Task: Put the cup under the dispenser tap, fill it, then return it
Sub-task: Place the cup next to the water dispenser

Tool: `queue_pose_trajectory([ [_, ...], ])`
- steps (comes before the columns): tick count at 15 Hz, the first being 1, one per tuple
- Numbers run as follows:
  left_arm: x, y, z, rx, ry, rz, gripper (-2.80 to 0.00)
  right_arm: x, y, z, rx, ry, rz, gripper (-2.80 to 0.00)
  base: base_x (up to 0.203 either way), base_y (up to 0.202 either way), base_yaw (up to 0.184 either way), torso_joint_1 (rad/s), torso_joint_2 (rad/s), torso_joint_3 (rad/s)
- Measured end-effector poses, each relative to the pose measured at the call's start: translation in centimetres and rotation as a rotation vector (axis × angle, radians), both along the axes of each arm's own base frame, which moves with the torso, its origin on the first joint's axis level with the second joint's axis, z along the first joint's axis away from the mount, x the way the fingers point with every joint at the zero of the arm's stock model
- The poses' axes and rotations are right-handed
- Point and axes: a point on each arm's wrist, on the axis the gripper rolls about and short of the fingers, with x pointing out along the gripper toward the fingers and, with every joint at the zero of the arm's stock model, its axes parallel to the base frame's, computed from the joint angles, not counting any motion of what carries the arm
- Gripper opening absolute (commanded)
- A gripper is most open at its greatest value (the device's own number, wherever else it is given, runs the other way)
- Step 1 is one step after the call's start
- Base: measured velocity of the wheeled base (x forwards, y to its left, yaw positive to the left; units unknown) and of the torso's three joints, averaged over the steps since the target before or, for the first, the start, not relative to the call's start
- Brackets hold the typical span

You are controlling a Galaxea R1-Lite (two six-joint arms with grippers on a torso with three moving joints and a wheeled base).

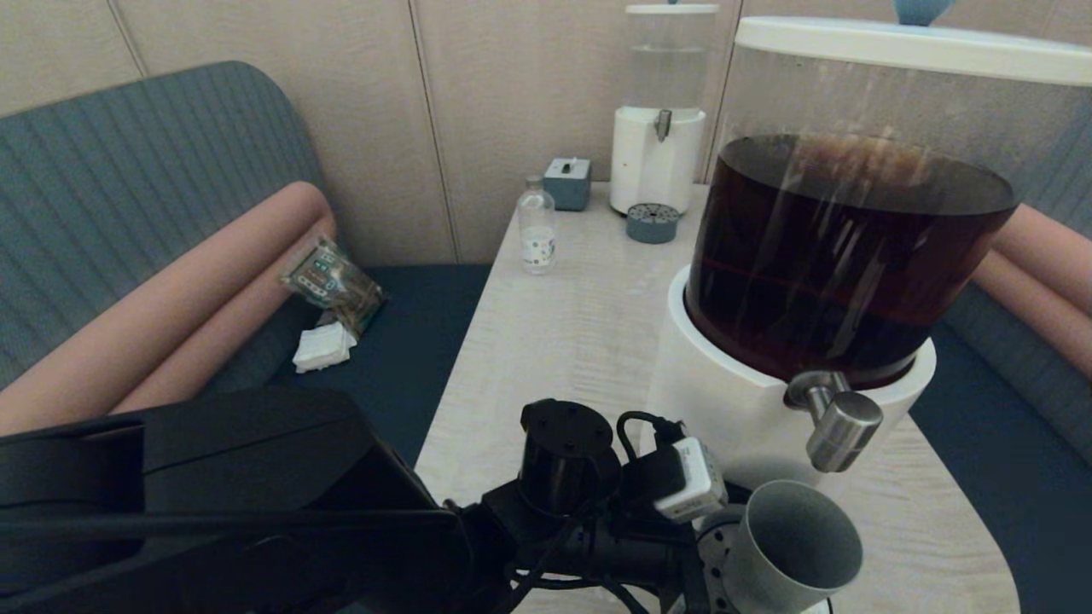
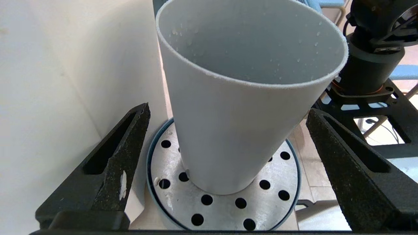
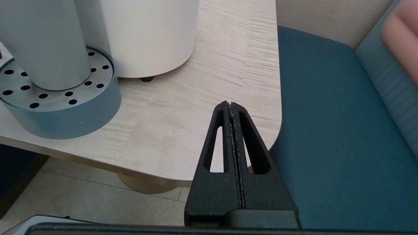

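- The cup stands upright on the perforated drip tray, below and slightly near of the dispenser tap.
- The left hand has its fingers apart on both sides of the cup, not touching it.
- The right hand has its fingers together, holding nothing, over the near right corner of the desk.

I see beige panelled walls, a pale wood-grain table, teal bench seating with pink bolsters, tiled floor below.

Our left arm is matte black, with looping black cables and a small white camera module. Its fingers are gritty black hollow wedges, one bearing what may be a white scuff; the right gripper matches.
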Motion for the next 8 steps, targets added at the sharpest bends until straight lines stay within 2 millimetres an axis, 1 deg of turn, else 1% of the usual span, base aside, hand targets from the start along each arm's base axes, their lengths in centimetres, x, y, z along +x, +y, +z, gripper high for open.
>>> queue_pose_trajectory([
  [8,0.26,-0.81,-0.23,-0.008,-0.001,-0.007,0.00,0.00,0.00,0.00,0.000,0.000,0.000,-2.80,0.000,0.000,0.000,0.000,0.00,0.000],
])
